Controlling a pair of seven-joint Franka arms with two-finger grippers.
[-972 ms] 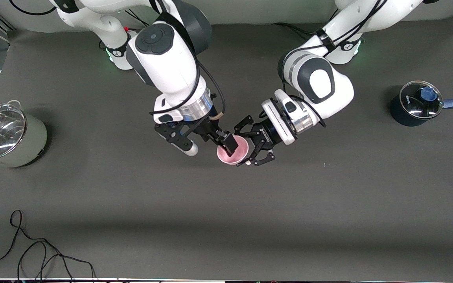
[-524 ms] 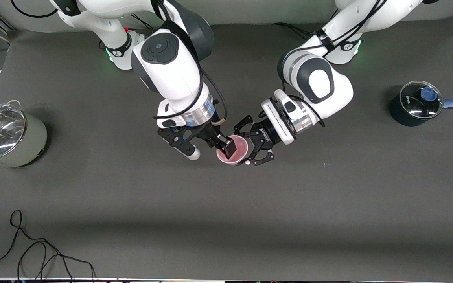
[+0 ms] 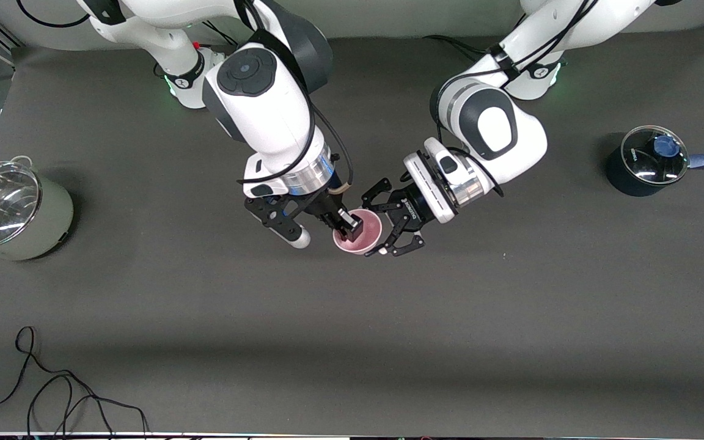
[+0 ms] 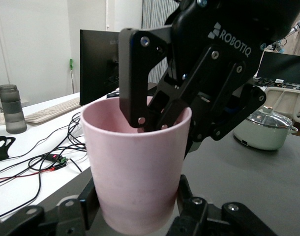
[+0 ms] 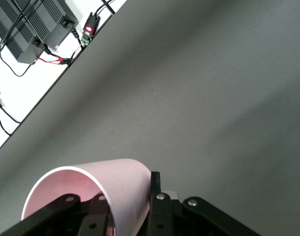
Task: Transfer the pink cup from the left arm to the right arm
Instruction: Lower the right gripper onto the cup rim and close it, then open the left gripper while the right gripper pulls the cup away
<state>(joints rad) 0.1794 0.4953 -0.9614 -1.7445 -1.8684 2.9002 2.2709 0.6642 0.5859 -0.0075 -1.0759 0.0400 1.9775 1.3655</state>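
Observation:
The pink cup (image 3: pixel 369 231) hangs upright over the middle of the table, held by both arms. My left gripper (image 3: pixel 377 226), the one with skeletal linkage fingers, is shut round the cup's lower body. In the left wrist view its fingers (image 4: pixel 89 200) press the two sides of the cup (image 4: pixel 137 162). My right gripper (image 3: pixel 348 228) comes down onto the rim from the right arm's end. In the right wrist view one finger stands inside the cup (image 5: pixel 121 181) and one outside, and the right gripper (image 5: pixel 128 206) is shut on the wall.
A pale green pot with a glass lid (image 3: pixel 16 211) stands at the right arm's end of the table. A dark saucepan with a glass lid and blue handle (image 3: pixel 648 160) stands at the left arm's end. A black cable (image 3: pixel 52 391) lies near the front edge.
The right gripper's fingers have closed from wide open onto the cup's wall. The right arm shifted slightly and the cup moved a touch toward it. The left gripper kept its hold.

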